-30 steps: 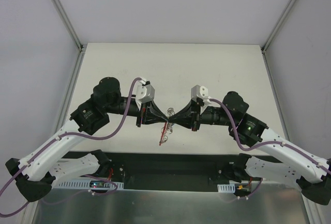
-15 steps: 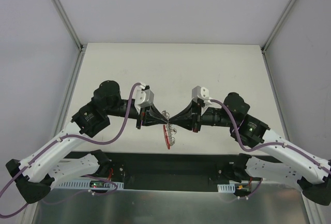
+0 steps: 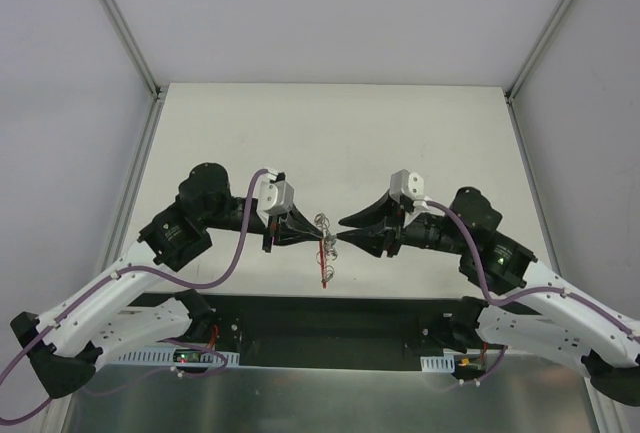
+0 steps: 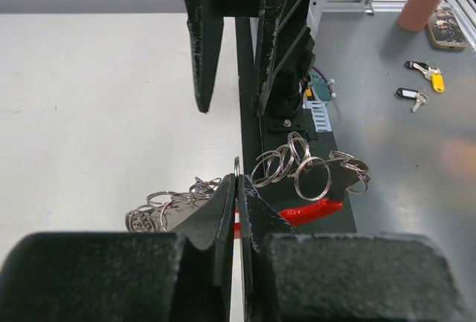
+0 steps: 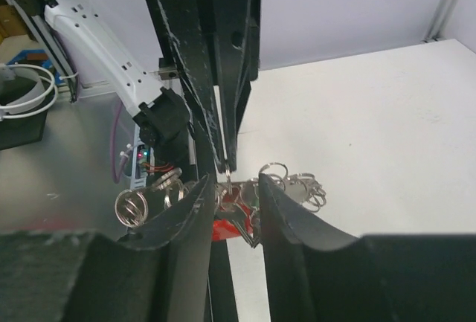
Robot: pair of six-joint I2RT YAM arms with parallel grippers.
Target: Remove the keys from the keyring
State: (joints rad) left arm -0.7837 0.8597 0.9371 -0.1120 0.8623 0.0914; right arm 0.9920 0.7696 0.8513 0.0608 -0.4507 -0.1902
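Left end effector (image 4: 236,188) is pressed together, pinching a thin silver loop of the keyring (image 3: 323,253) right at its tips. The rest of the bunch dangles from there: wire rings spill out on both sides and the red band (image 4: 316,210) hangs just below. Right end effector (image 5: 234,184) faces it tip to tip with its fingers (image 5: 190,221) spread, both just short of the bunch, not clamping anything. The whole bunch hangs over the near edge of the counter (image 3: 330,133).
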